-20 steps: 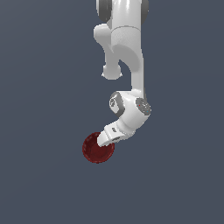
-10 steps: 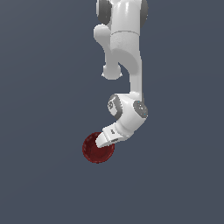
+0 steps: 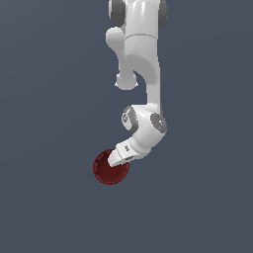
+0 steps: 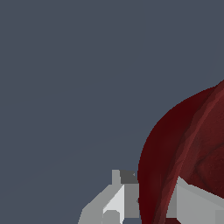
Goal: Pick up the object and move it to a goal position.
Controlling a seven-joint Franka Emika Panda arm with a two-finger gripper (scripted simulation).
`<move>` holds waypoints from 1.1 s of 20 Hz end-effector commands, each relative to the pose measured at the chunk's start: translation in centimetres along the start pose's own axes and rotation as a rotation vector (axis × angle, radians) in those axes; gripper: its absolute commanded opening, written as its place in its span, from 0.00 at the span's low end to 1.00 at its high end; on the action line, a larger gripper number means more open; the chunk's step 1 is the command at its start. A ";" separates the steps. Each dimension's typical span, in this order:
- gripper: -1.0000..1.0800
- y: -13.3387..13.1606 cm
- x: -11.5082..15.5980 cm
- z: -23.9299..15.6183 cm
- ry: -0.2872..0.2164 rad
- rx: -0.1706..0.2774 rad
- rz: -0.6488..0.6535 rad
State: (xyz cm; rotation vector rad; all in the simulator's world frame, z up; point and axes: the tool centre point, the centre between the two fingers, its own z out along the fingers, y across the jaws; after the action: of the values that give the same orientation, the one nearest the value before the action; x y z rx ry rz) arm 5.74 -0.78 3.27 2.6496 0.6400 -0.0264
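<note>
Gripper (image 3: 117,159) of the white Panda arm (image 3: 143,64) tilted down toward the exterior view's left, overlapping the upper right rim of the small, round, shallow dark red bowl (image 3: 109,168). Straddling that rim, going by the wrist view: one pale grey finger (image 4: 114,202) outside the bowl's dark wall, the other (image 4: 194,203) inside over the glossy, mottled hollow. Set about the rim, then, but whether pressed against it or parted a little cannot be told; finger pads hidden by the bowl wall and cropped at the frame edge.

Relation that matters: bowl lying just below and to the exterior view's left of the hand, its rim wall running between the two fingers, so a clamp across the wall looks like the fitting grip. No long axis to speak of, being round.

Exterior view gives the whole bowl on the plain blue-grey ground (image 3: 49,123) and the arm's reach, yet hides the fingers. Wrist view shows the straddle, yet only part of the bowl (image 4: 188,148). No goal marker visible in either.
</note>
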 end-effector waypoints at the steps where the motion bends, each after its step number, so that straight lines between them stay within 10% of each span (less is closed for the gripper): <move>1: 0.00 0.4 -0.1 -0.5 0.001 -0.001 0.001; 22: 0.00 12.5 -3.9 -16.6 0.003 0.003 -0.001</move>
State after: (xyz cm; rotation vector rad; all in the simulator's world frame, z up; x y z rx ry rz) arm 6.41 -5.54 21.74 2.6523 0.6423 -0.0270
